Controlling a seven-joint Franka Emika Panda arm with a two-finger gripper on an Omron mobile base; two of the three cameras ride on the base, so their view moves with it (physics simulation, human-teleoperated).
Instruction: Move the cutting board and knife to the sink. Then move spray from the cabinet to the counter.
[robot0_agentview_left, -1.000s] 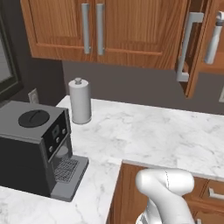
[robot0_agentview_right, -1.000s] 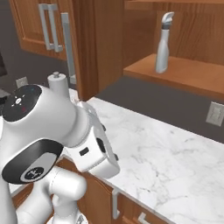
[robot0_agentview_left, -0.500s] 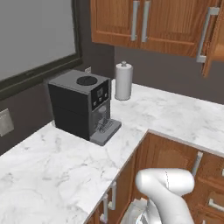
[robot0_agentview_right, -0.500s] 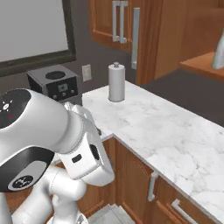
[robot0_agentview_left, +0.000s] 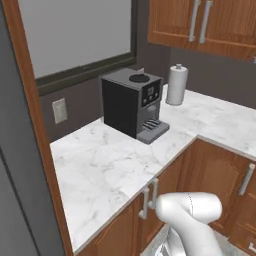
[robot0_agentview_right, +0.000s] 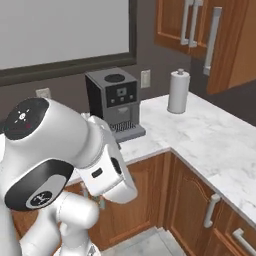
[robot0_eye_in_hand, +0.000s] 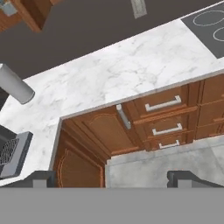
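We see the counter (robot0_agentview_left: 120, 165) running in an L around the corner, its white marble top on wooden base units, and above its far end the cabinet (robot0_agentview_left: 200, 22) hangs on the wall with its long silver bar handles; in the right base view one cabinet door (robot0_agentview_right: 227, 45) stands swung open. On the counter, a black coffee machine (robot0_agentview_left: 132, 102) sits near the wall below a window (robot0_agentview_left: 75, 35), and a white paper-towel roll (robot0_agentview_left: 176, 85) stands upright further along, well apart from it. In the hand view our gripper (robot0_eye_in_hand: 111, 178) looks down over the counter edge at drawers (robot0_eye_in_hand: 164, 118) and grey floor (robot0_eye_in_hand: 144, 168); its two finger tips stand wide apart at the bottom, with nothing between them. A dark cooktop (robot0_eye_in_hand: 208, 26) shows at that view's upper right.
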